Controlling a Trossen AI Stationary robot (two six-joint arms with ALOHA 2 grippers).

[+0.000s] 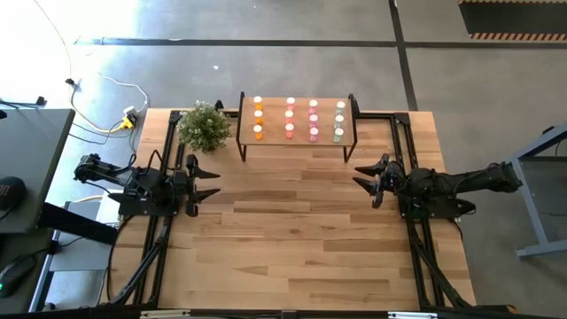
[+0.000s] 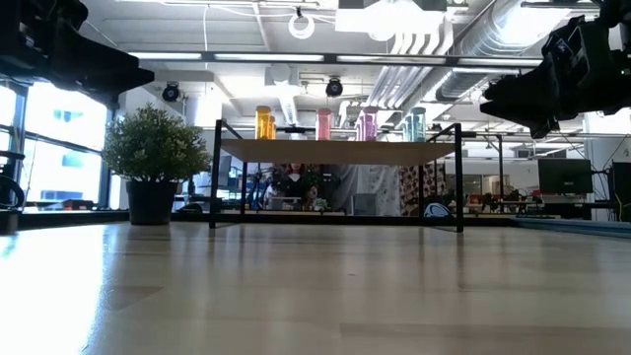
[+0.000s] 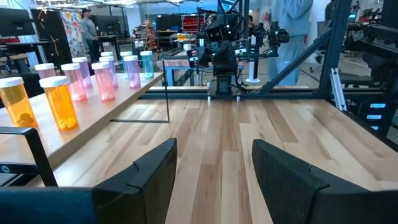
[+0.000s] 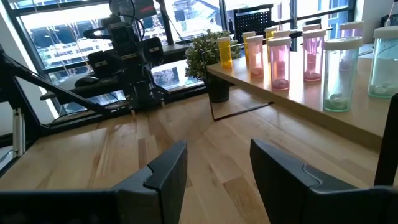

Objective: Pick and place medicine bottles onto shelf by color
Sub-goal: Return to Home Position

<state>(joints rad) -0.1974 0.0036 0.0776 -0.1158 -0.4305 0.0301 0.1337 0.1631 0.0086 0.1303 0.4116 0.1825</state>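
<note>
Left gripper [image 1: 215,183] near left edge of worktop [image 1: 301,248], right gripper [image 1: 359,176] near its right: both parted, empty. Medicine bottles [image 1: 290,113] colour-sorted on shelf [image 1: 275,124] at far edge.

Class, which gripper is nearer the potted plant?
Left. The left gripper is just in front of the potted plant; the right gripper is across the table, near the far end of the shelf.

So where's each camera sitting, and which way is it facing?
High view: overhead, straight down; left gripper and right gripper face each other.
Low view: table-top level, facing shelf and plant; arms at top corners.
Left wrist view: past its open fingers toward the right arm.
Right wrist view: past its open fingers toward the left arm.
Shared: both wrist views show the medicine bottles.
</note>
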